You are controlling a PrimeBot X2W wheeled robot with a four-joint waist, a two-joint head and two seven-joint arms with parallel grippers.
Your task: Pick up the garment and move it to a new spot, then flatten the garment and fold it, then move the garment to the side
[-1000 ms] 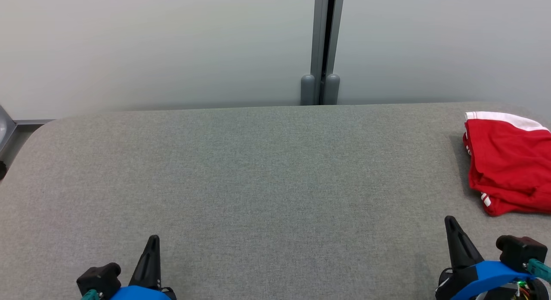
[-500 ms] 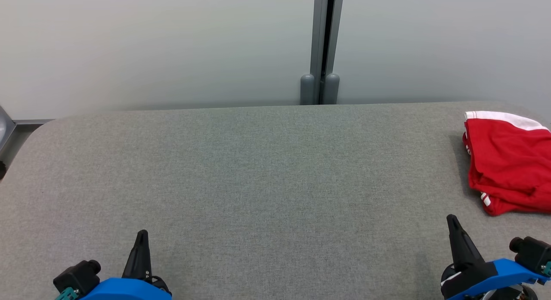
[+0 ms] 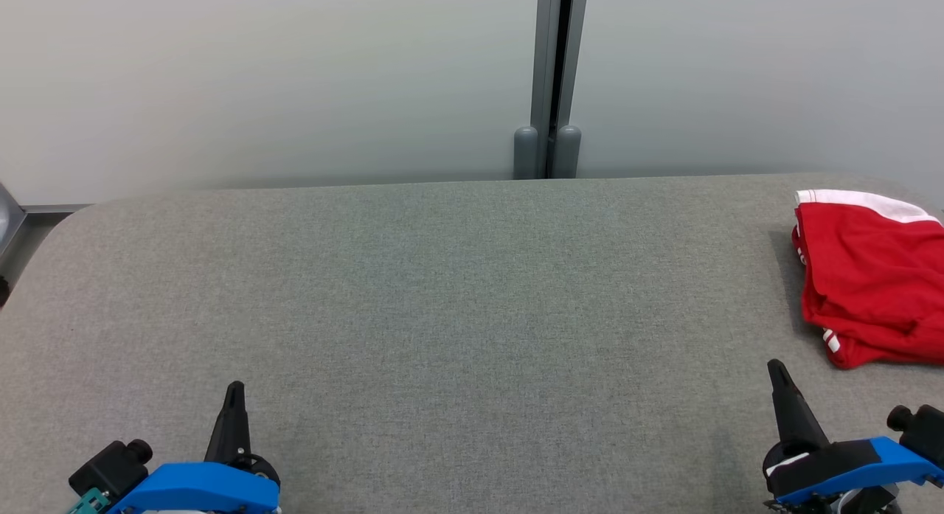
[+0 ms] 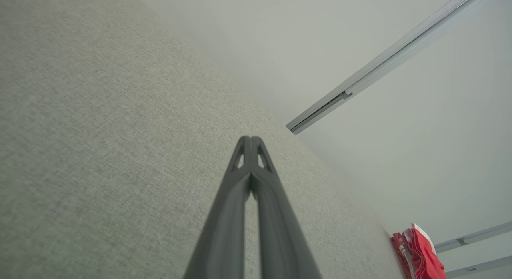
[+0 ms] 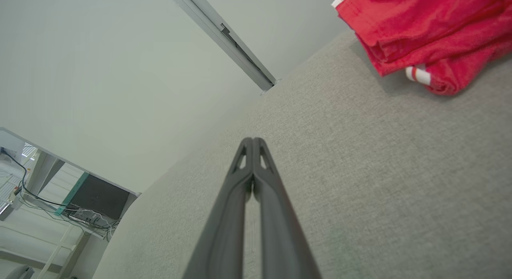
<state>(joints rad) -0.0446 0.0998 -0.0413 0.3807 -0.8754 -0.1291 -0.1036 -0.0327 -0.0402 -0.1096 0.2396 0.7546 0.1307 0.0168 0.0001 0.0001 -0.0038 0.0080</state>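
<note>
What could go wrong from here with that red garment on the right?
The red garment lies loosely folded at the table's far right, running out of the head view, so how close the edge is can't be told; a nudge might push it off.
Both the left gripper and the right gripper are shut; reaching in like that would likely shove the cloth, not grasp it.

The table (image 3: 442, 293) has a grey woven cover and rounded far corners. A red garment (image 3: 874, 285) with white trim lies on it in loose folds near its far right corner.
</note>
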